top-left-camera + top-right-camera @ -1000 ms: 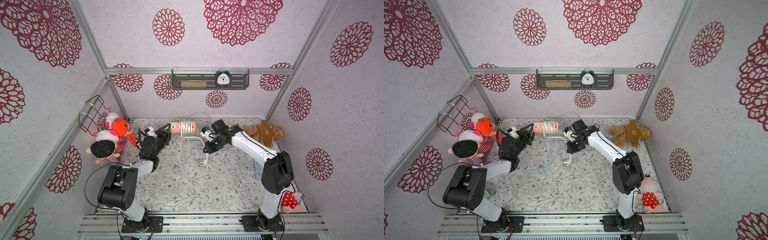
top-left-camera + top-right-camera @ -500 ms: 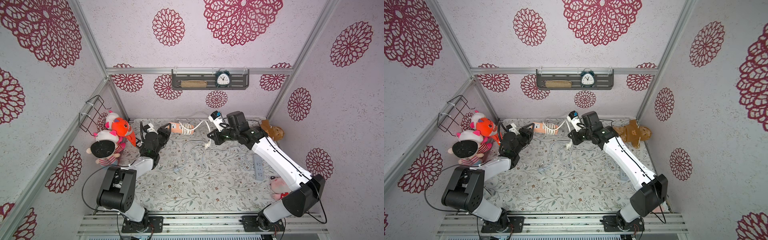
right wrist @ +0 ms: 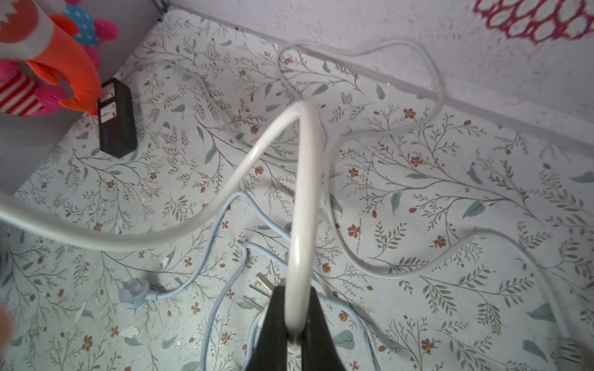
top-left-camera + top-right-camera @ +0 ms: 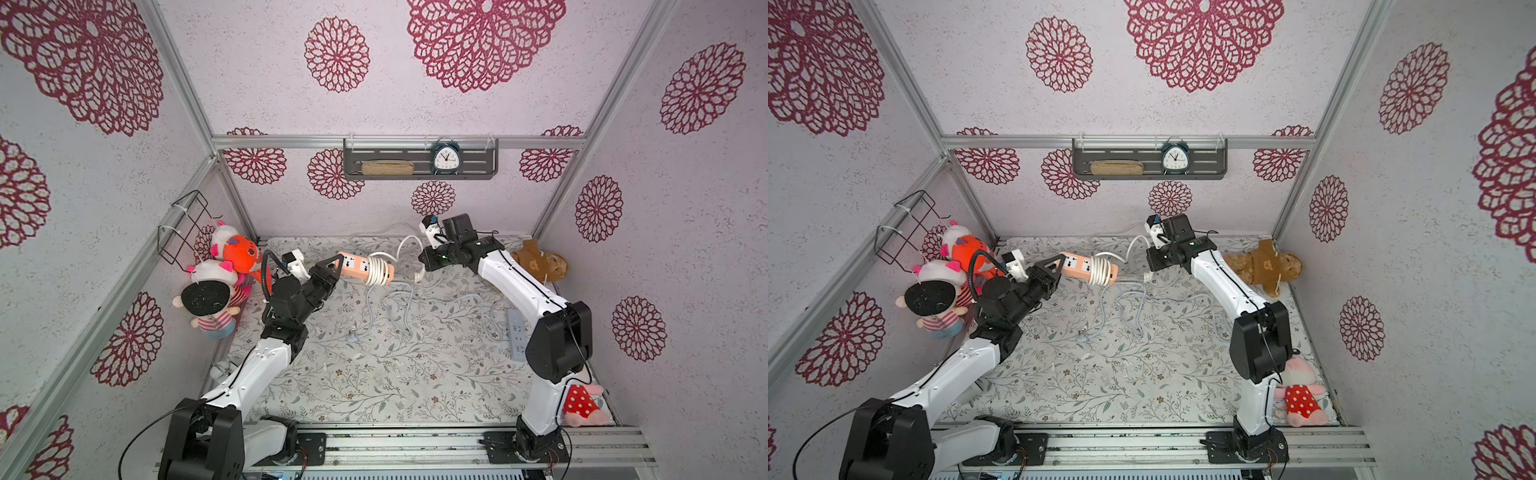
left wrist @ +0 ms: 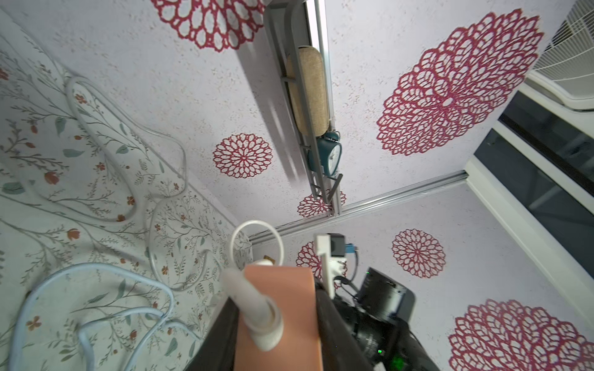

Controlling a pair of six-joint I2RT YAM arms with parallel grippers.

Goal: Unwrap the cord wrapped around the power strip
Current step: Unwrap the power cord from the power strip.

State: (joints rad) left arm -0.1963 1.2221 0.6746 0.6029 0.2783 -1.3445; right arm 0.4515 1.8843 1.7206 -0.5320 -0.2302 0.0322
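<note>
An orange power strip (image 4: 355,266) (image 4: 1077,264) hangs above the table near the back. My left gripper (image 4: 336,269) (image 4: 1060,268) is shut on its left end. In the left wrist view the strip (image 5: 289,314) sits between the black fingers (image 5: 334,331). The white cord (image 4: 377,271) (image 4: 1100,270) coils several times round the strip's right half. A free loop of it rises to the right. My right gripper (image 4: 426,259) (image 4: 1152,262) is shut on that cord (image 3: 302,199) close to its plug (image 3: 257,287), right of the strip.
A light blue cord (image 4: 399,303) and a thin white cord (image 3: 401,273) sprawl over the floral table. A white power strip (image 4: 515,336) lies at the right and a black one (image 3: 115,119) at the back left. Plush toys sit at the left (image 4: 216,282), a brown one at the back right (image 4: 540,262), a pink one at the front right (image 4: 582,407).
The right gripper has risen and moved back and to the right with the cord, drawing out a loop. The left gripper has tilted the strip's free end down a little.
</note>
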